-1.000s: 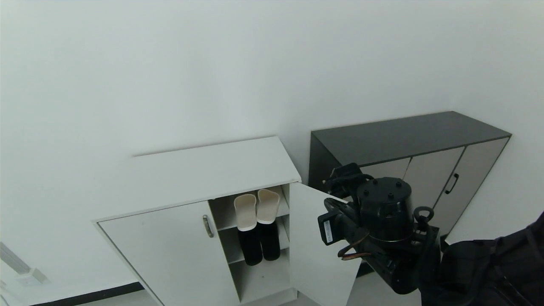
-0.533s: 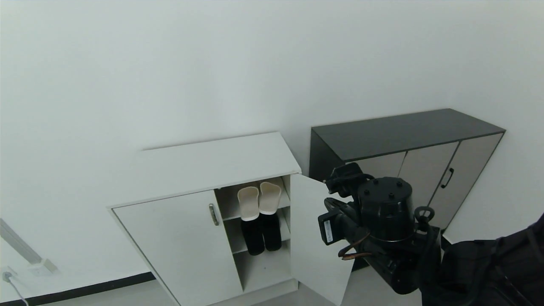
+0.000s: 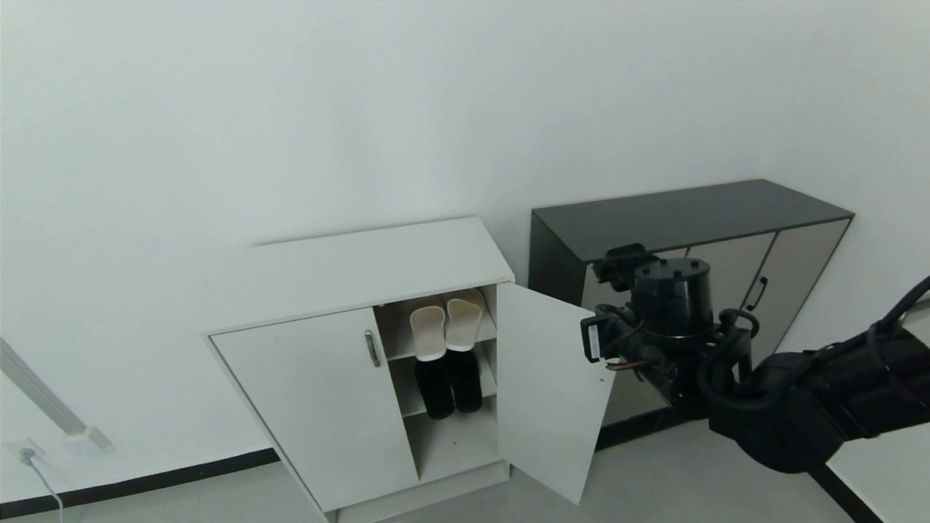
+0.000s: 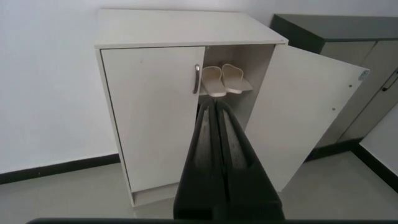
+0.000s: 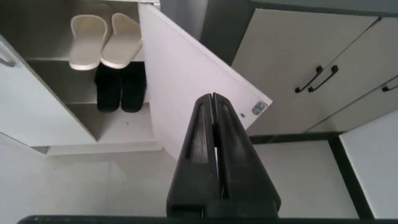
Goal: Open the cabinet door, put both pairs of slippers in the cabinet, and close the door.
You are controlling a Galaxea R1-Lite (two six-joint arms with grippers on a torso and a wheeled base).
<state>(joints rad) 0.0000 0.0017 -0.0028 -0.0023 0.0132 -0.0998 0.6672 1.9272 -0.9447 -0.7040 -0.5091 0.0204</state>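
Both pairs are in: white slippers (image 3: 445, 330) above black slippers (image 3: 449, 385), beyond my right pincer (image 5: 214, 99), pressed together and empty. The cabinet door (image 5: 186, 87) hangs open just ahead; next I'd push it shut.

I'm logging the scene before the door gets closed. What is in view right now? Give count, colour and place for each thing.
white cabinet: one, white, against the wall; left door shut, right door swung open
white slippers: one pair, white, upper shelf inside the white cabinet
black slippers: one pair, black, on the shelf just below the white pair
dark cabinet: one, black top with grey doors, against the wall to the white cabinet's right; doors shut
wall socket: one, white, low on the wall at far left, with a cable plugged in
left gripper: one, black, shut and empty, facing the white cabinet's front
right gripper: one, black, shut and empty, pointing at the open right door
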